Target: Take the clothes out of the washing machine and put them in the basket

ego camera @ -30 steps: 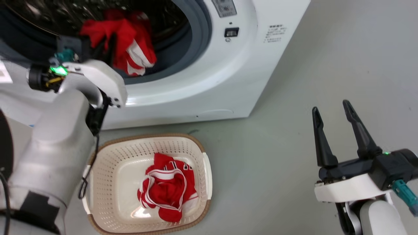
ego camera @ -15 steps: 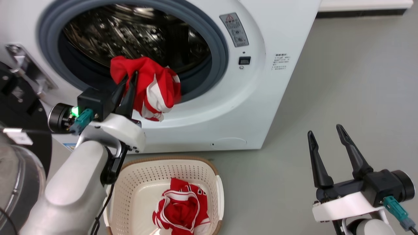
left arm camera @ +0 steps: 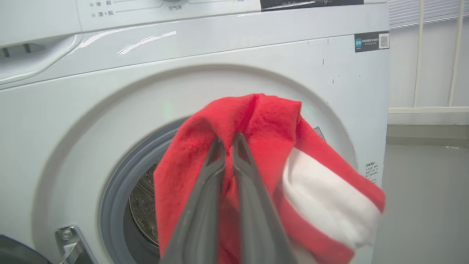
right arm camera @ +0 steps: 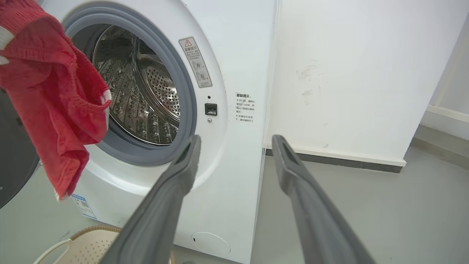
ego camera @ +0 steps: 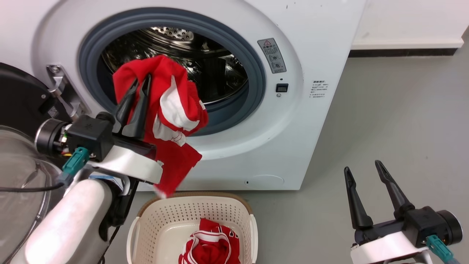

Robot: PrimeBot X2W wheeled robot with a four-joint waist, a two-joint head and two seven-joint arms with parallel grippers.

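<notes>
My left gripper (ego camera: 141, 82) is shut on a red garment with white patches (ego camera: 172, 110). It holds the cloth in front of the washing machine's (ego camera: 293, 121) open porthole. The cloth's lower end hangs just above the back rim of the cream basket (ego camera: 194, 200). In the left wrist view the garment (left arm camera: 271, 124) drapes over the left gripper (left arm camera: 227, 141), whose fingers are pressed together. Another red garment with white trim (ego camera: 210, 249) lies in the basket. My right gripper (ego camera: 362, 167) stands open over the floor to the right, with nothing in it. The right wrist view shows the right gripper (right arm camera: 236, 138), the hanging garment (right arm camera: 51, 91) and the basket (right arm camera: 88, 238).
The black-rimmed door (ego camera: 18, 99) stands open at the left, beside my left forearm. Grey floor (ego camera: 384, 121) stretches to the right of the washer. A white wall with a dark skirting (right arm camera: 329, 154) rises behind it.
The head camera has tilted upward. My left gripper has drawn the red garment out of the drum, so it now hangs outside the porthole above the basket. The right gripper stays open.
</notes>
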